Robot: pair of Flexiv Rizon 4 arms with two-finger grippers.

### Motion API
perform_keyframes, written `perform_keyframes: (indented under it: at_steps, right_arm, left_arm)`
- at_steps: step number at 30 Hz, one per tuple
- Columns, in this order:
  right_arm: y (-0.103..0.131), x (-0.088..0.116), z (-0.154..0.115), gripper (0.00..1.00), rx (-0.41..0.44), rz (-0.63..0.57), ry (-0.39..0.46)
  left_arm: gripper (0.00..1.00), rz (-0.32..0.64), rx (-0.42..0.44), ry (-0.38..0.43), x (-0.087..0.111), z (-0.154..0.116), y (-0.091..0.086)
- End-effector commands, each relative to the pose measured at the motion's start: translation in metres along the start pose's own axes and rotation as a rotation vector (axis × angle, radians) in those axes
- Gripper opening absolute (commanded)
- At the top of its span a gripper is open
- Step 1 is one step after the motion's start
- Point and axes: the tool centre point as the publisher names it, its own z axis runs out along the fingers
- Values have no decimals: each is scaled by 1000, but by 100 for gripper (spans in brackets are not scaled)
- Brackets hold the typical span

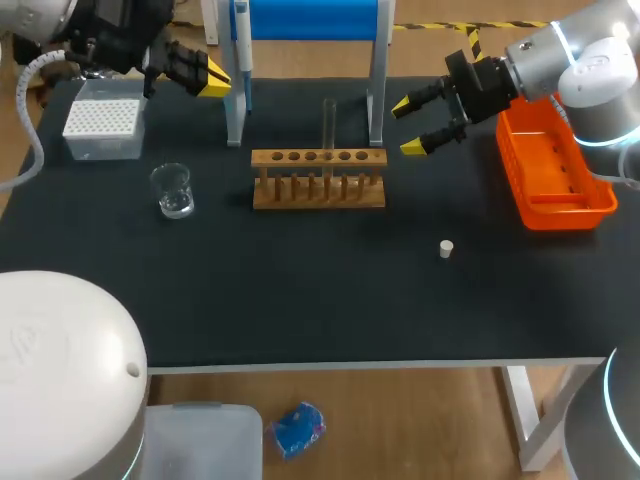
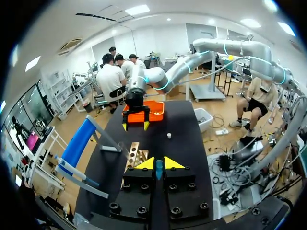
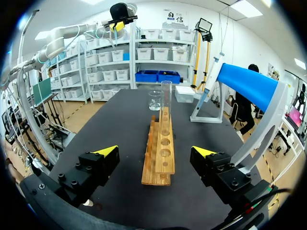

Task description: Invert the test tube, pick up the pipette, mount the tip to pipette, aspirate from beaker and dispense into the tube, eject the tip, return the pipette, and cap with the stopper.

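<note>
Black worktop [image 1: 300, 300]: right end effector [image 1: 407, 127] spread wide, grasping nothing, test tube [image 1: 328, 125] upright in the rack [image 1: 318, 190] just ahead; left end effector [image 1: 207, 80] clenched, pipette [image 1: 242, 50] beside it.

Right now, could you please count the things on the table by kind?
Test tube: 1
Rack: 1
Beaker: 1
Tip box: 1
Stopper: 1
Orange basket: 1
Pipette: 1
Blue stand: 1
Total: 8

Table [image 1: 300, 300] bears rack [image 1: 318, 185], beaker [image 1: 174, 190], stopper [image 1: 447, 248], tip box [image 1: 102, 128] (orange basket [image 1: 562, 206]).
</note>
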Motion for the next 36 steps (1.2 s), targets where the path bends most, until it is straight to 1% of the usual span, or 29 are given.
perform_keyframes:
  at_steps: [1,2,5,8,11,14,15,18,19,23,27,32,36]
  right_arm:
    - [0,-1,0,100,0,-1,2]
    - [0,-1,0,100,0,-1,2]
    - [0,-1,0,100,0,-1,2]
    - [0,-1,0,100,0,-1,2]
    - [0,-1,0,100,0,-1,2]
    - [0,-1,0,100,0,-1,2]
    - [0,-1,0,100,0,-1,2]
    - [0,-1,0,100,0,-1,2]
    - [0,-1,0,100,0,-1,2]
    - [0,-1,0,100,0,-1,2]
    - [0,-1,0,100,0,-1,2]
    - [0,-1,0,100,0,-1,2]
    - [0,-1,0,100,0,-1,2]
  left_arm:
    - [0,8,-44,69,2,19,-4]
    - [0,6,-50,83,5,25,-7]
    - [0,-3,-54,109,17,46,-7]
    - [0,-16,-48,116,33,67,-8]
    - [0,-26,-53,140,49,89,-8]
    - [0,-43,-25,154,58,109,-1]
    - [0,-35,-6,151,61,115,0]
    - [0,-42,15,155,66,130,2]
    - [0,-32,35,148,67,134,2]
    - [0,-52,65,136,64,147,5]
    - [0,-49,60,139,59,158,7]
    - [0,-52,53,135,44,163,12]
    - [0,-44,45,132,31,164,10]
